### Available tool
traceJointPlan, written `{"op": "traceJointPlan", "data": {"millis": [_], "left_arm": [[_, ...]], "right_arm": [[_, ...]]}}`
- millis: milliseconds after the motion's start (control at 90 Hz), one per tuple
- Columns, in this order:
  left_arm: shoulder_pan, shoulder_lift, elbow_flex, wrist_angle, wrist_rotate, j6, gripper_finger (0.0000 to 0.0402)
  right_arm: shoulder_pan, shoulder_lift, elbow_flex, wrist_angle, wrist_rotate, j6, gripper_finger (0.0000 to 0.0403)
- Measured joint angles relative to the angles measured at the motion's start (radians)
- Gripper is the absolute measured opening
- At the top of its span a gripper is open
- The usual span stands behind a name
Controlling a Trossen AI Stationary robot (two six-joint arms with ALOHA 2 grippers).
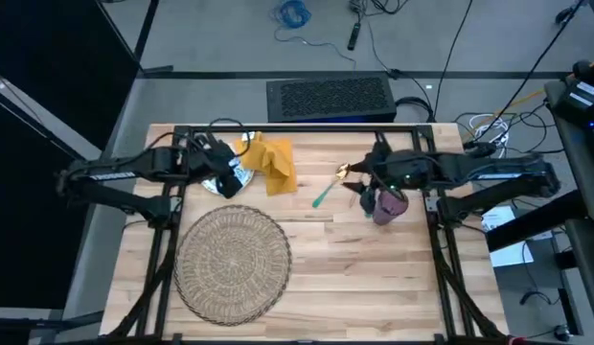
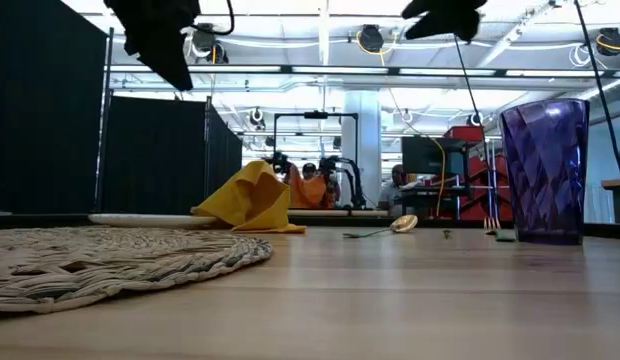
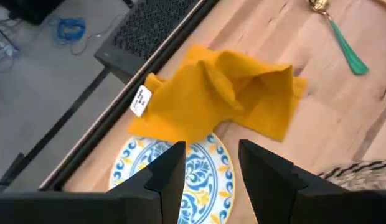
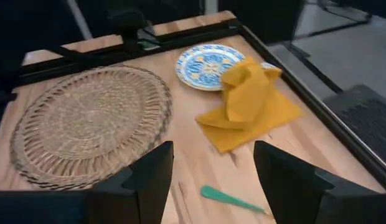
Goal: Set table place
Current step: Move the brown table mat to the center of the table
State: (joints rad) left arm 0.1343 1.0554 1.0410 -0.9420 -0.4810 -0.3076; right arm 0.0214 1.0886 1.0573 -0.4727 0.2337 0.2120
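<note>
Hovering with fingers spread, the left gripper (image 3: 208,180) sits above the plate (image 3: 199,171). Best grip its bare rim, clear of the napkin (image 3: 224,99); the right gripper (image 4: 211,180) waits, spread too

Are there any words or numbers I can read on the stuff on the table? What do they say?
White tag on the yellow napkin: the tag has small dark print, too blurred to read.
Blue patterned plate: only a painted pattern, no words.
Purple cup: no words show.
Green-handled spoon: no words show.
So nothing here can really be read.
</note>
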Motion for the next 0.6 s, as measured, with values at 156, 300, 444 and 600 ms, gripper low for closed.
{"op": "traceJointPlan", "data": {"millis": [156,300,444,600], "left_arm": [[-0.013,0.0,-0.002,0.052,0.047,-0.002,0.0136],[-0.013,-0.003,-0.002,0.1,0.078,-0.015,0.0136],[-0.013,-0.01,-0.002,0.132,0.085,-0.059,0.0136],[-0.013,-0.009,-0.003,0.221,0.09,-0.08,0.0136]], "right_arm": [[0.011,0.049,0.0,0.091,-0.062,-0.054,0.021],[0.047,0.072,0.0,0.148,-0.082,-0.118,0.021],[0.077,0.069,0.0,0.156,-0.086,-0.151,0.021],[0.095,0.069,0.0,0.206,-0.171,-0.183,0.021]]}}
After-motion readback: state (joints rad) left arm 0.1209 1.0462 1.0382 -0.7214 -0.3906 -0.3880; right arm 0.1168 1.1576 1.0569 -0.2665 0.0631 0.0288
